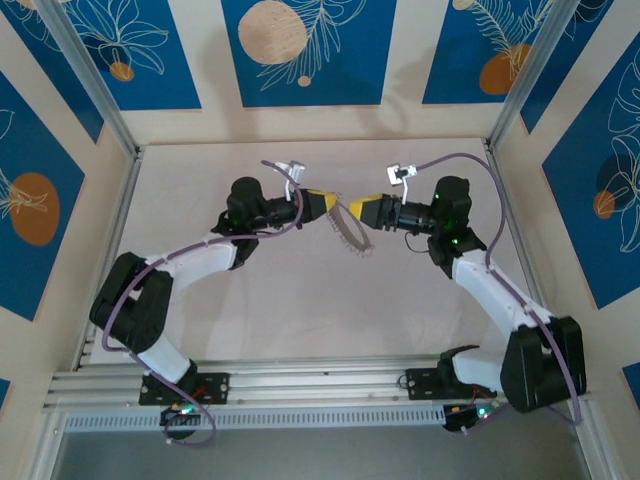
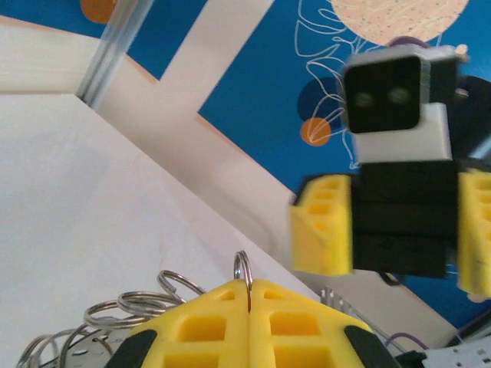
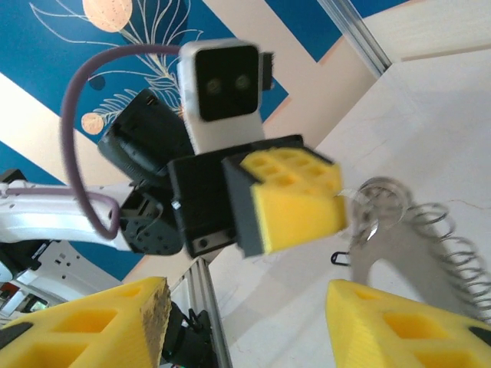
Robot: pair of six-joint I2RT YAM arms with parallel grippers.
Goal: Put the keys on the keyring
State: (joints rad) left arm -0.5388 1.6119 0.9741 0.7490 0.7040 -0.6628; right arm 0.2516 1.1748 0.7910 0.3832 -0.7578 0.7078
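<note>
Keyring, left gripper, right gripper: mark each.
keyring (image 3: pixel 386 259), right wrist view, on its flat silvery band.
left gripper (image 2: pixel 248 290), left wrist view, where its shut fingertips meet.
right gripper (image 3: pixel 245 303), right wrist view, gap between open fingers.

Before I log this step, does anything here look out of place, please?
The keyring dangles in mid-air, pinched by just one small ring in the shut left gripper; the right gripper stands open and empty.
</note>
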